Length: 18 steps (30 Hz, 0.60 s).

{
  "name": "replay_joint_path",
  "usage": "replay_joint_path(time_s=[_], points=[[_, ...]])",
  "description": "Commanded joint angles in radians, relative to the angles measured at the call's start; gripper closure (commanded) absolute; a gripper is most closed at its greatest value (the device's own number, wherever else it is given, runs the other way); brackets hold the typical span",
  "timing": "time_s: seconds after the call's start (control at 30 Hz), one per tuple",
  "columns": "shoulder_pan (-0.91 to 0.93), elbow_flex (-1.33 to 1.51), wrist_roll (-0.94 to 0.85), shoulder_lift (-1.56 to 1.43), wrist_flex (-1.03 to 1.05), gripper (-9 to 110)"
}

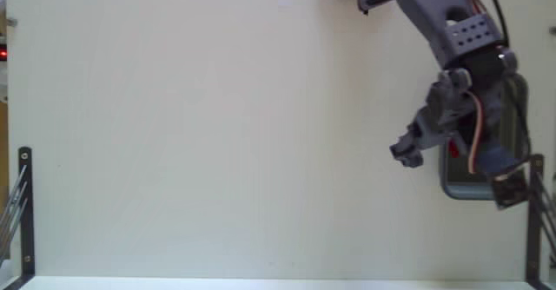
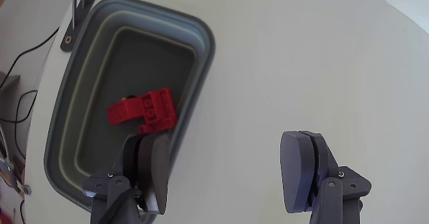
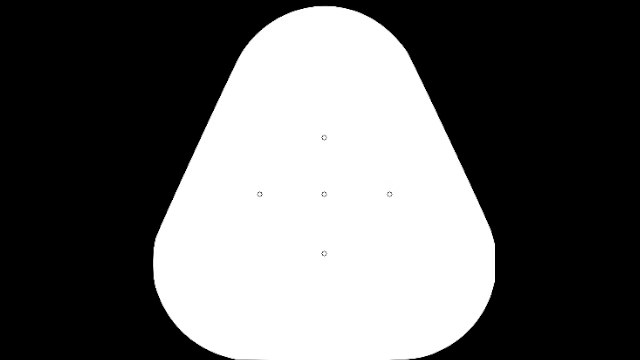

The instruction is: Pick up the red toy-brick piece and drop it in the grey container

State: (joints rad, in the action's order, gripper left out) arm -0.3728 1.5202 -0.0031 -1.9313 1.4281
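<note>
In the wrist view the claw [image 2: 228, 177] is seen spread wide, with nothing between its two fingers; the left finger [image 2: 151, 174] is placed over the near rim of the grey container [image 2: 201, 46], while the right finger [image 2: 305, 170] is held over the bare white bench [image 2: 315, 63]; the red toy-brick piece [image 2: 143, 110] is found lying on the darker inner floor of the grey container, near the middle, free of the claw and just beyond the tip of the left finger; a dark cable [image 2: 20, 106] is seen at the left edge of that view. In the fixed view the grey arm [image 1: 452, 34] is reached down from the top edge toward the right side of the bench [image 1: 217, 134]; the grey container [image 1: 460, 190] is largely covered by the arm there, only its right side and lower left corner being shown; a small patch of red [image 1: 454, 144] is glimpsed beneath the arm; black metal frame posts [image 1: 26, 212] are seen at the lower left and lower right edges.
</note>
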Motion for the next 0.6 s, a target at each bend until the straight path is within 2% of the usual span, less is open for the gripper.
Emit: replay_joint_path(time_s=[0.0,0.57], points=[[0.034,0.039,0.003,-0.106,0.000,-9],[0.213,0.271,0.003,-0.339,0.001,-9]])
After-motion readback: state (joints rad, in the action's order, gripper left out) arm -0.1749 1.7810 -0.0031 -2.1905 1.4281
